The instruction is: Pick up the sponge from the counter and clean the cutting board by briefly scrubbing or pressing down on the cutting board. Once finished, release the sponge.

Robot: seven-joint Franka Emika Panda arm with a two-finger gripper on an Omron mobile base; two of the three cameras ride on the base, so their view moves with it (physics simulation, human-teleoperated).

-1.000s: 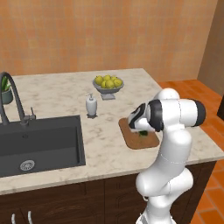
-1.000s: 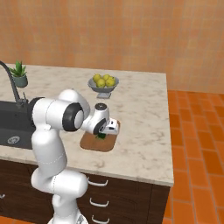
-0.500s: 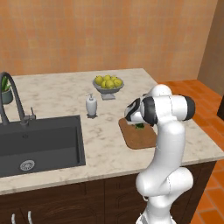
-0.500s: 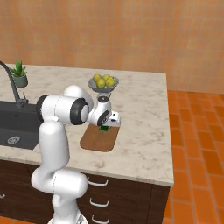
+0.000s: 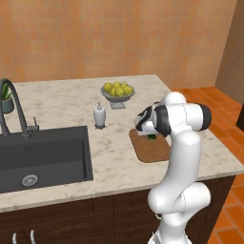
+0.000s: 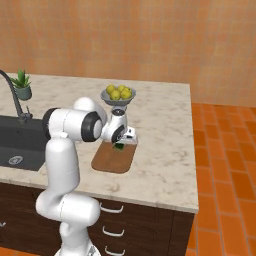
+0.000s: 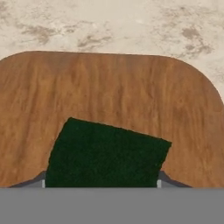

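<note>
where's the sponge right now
The sponge lies between the hand's fingertips over the brown cutting board. From the right base view it sits at the board's far end, just in front of the lemon bowl.

One sponge (image 7: 105, 155). One cutting board (image 5: 152, 147). One counter (image 5: 71, 102). One sink basin (image 5: 43, 155). One faucet (image 5: 12, 105). One soap dispenser (image 5: 99, 115). One bowl (image 5: 117, 95); lemons (image 5: 117, 88) inside, roughly six, pile hard to separate. One potted plant (image 6: 22, 85). One gripper (image 6: 120, 145).
</note>
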